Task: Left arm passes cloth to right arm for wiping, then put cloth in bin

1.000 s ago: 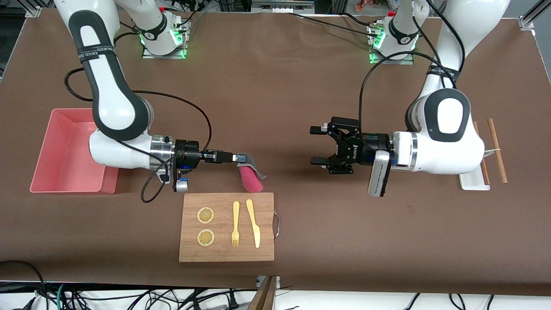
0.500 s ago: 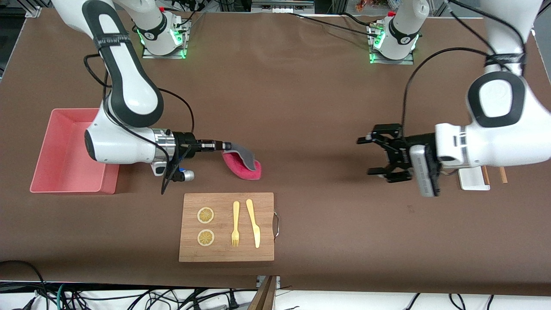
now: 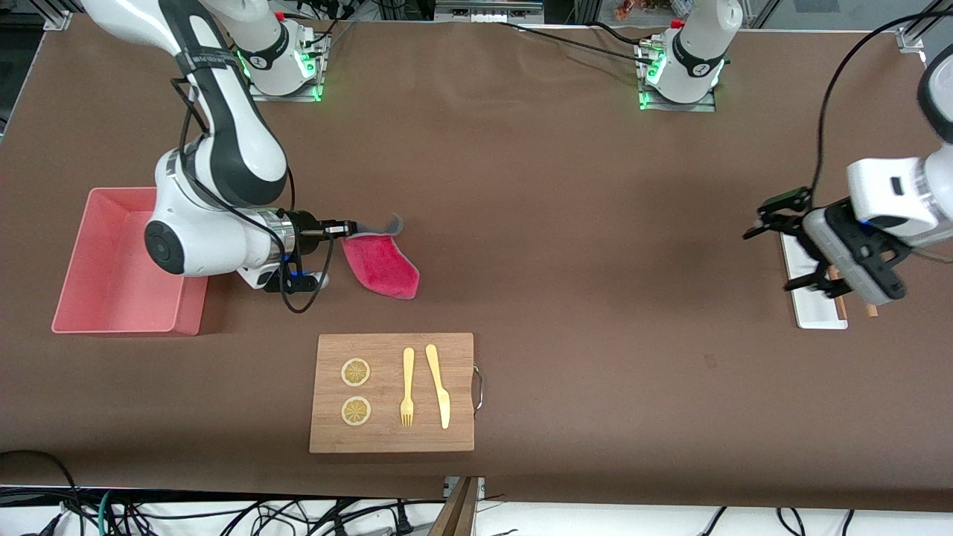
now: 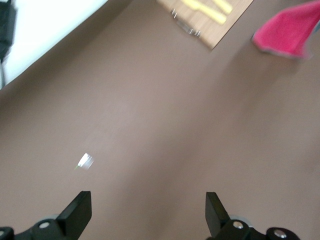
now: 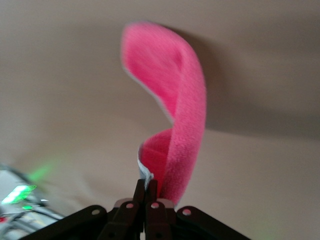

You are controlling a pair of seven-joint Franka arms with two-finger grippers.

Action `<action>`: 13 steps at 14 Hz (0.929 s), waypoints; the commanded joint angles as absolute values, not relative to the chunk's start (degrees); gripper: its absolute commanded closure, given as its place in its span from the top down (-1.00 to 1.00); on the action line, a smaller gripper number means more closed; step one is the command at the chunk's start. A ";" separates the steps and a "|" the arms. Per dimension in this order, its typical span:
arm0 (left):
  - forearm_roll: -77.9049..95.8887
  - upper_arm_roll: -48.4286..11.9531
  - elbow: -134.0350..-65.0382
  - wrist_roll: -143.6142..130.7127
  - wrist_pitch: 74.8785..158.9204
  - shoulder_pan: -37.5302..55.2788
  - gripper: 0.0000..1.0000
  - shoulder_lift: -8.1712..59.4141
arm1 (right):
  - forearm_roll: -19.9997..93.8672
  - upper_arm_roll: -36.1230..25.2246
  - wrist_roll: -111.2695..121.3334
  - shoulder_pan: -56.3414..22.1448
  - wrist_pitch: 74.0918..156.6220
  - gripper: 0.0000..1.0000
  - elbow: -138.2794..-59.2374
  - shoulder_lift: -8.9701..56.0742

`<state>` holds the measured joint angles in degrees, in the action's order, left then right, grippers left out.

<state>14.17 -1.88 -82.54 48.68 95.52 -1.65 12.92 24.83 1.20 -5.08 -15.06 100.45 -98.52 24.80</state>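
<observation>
Right gripper [image 3: 356, 228] pinches the cloth [image 3: 381, 266], its grey face mostly hidden; left gripper [image 3: 774, 249], seemingly over the white tray [image 3: 804, 301], gapes.

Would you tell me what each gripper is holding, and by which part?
The right gripper pinches the cloth by one edge; the left gripper is open and empty.

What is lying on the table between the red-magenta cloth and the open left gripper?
Nothing: in the front view only bare brown table lies between the red-magenta cloth, pinched by the right gripper, and the open left gripper.
</observation>
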 commanded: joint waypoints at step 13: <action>-2.20 1.94 -97.74 23.21 92.83 0.79 1.00 -3.87 | -4.29 -7.20 0.77 -11.61 103.35 -1.00 -105.56 25.66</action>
